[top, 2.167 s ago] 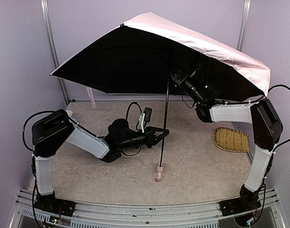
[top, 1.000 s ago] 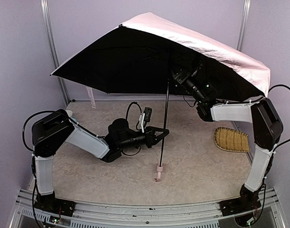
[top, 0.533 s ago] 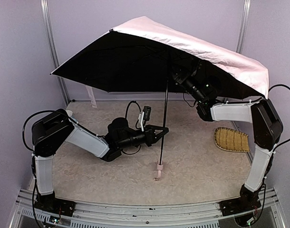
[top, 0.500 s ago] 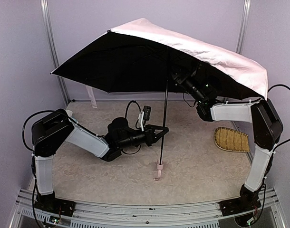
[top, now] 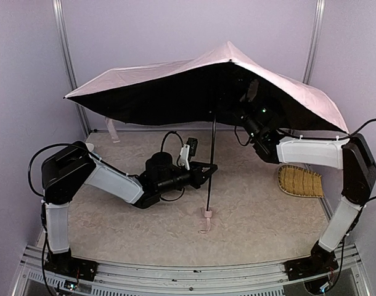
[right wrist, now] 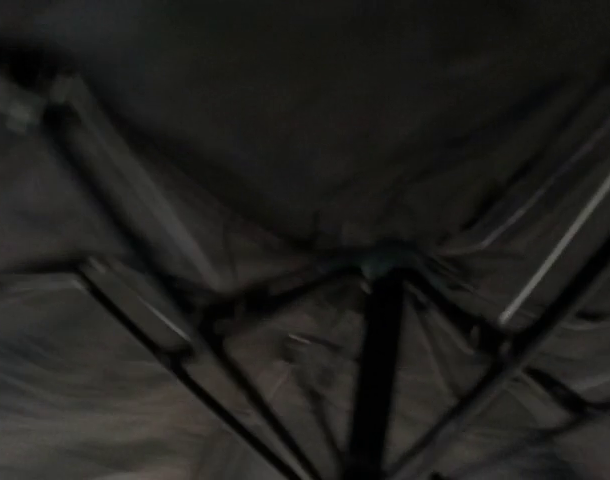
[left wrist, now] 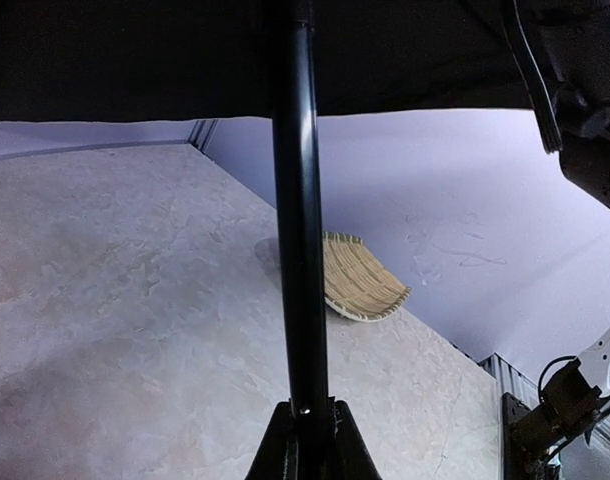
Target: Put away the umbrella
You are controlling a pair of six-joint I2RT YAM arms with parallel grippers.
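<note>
The open umbrella [top: 286, 92] stands over the middle of the table [top: 114, 222], its thin shaft [left wrist: 300, 250] clenched in your left gripper [top: 209, 168]. Expect a light, floppy canopy and a stiff shaft, so hold the shaft. Your right gripper [top: 248, 108] reaches under the canopy; its grip cannot be made out. The canopy has tipped more level than half a second ago

- Umbrella canopy [top: 280, 82]: pale pink cloth, matt, softly creased, with a matt black lining.
- Shaft [left wrist: 303, 250]: smooth, glossy black, metal-looking.
- Woven mat [top: 299, 180], right edge of table: coarse straw-coloured weave.
- Table [top: 256, 216]: mottled beige, matt, stone-like.
</note>
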